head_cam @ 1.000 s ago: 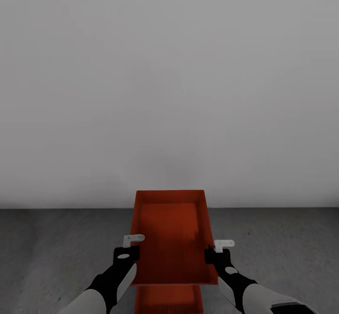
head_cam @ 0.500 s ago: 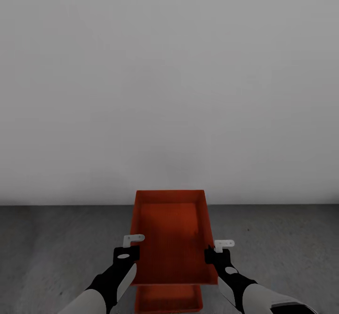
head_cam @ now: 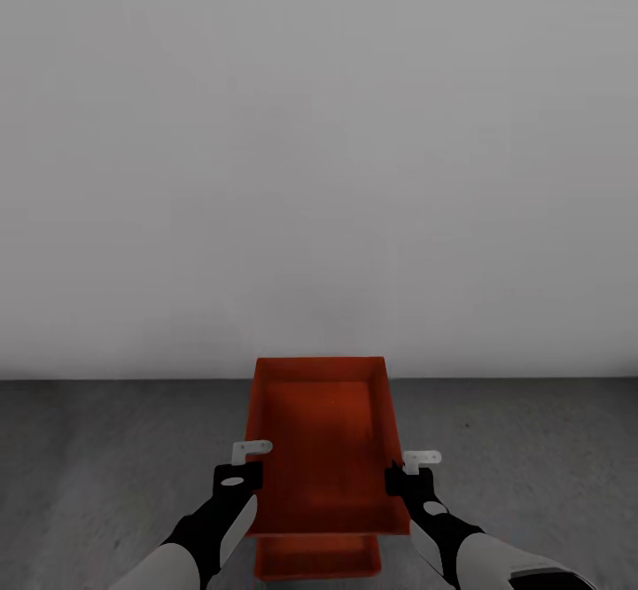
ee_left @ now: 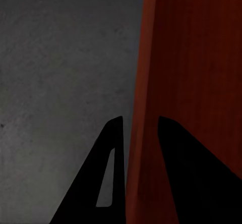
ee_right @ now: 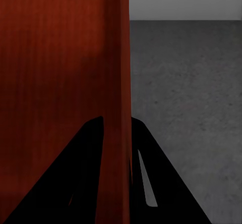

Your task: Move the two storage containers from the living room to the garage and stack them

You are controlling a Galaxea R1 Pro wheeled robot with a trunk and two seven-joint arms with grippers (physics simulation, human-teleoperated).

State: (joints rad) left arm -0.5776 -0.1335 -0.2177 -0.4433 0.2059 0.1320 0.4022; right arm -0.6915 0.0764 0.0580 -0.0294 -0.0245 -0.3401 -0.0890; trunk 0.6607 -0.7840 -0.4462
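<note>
the robot is holding one red-orange storage container (head_cam: 323, 444) in front of itself with both arms, above the dark grey concrete floor (head_cam: 106, 457) of the garage. a plain white-grey wall (head_cam: 319, 156) is rising behind it. the container is sitting open side up, level, its long axis pointing away from the robot.

the left gripper (head_cam: 251, 464) is pinching the container's left wall: in the left wrist view one dark finger (ee_left: 108, 178) is lying outside the thin red wall (ee_left: 141, 133) and the other inside, both pressing against it. the right gripper (head_cam: 409, 470) is pinching the right wall likewise; in the right wrist view its fingers (ee_right: 146, 178) are straddling the red wall (ee_right: 118, 108), closed tight on it.

the second storage container (head_cam: 317, 556) is showing just below the near edge of the held one, lower down, between the two forearms. whether it is touching the held box cannot be told.
</note>
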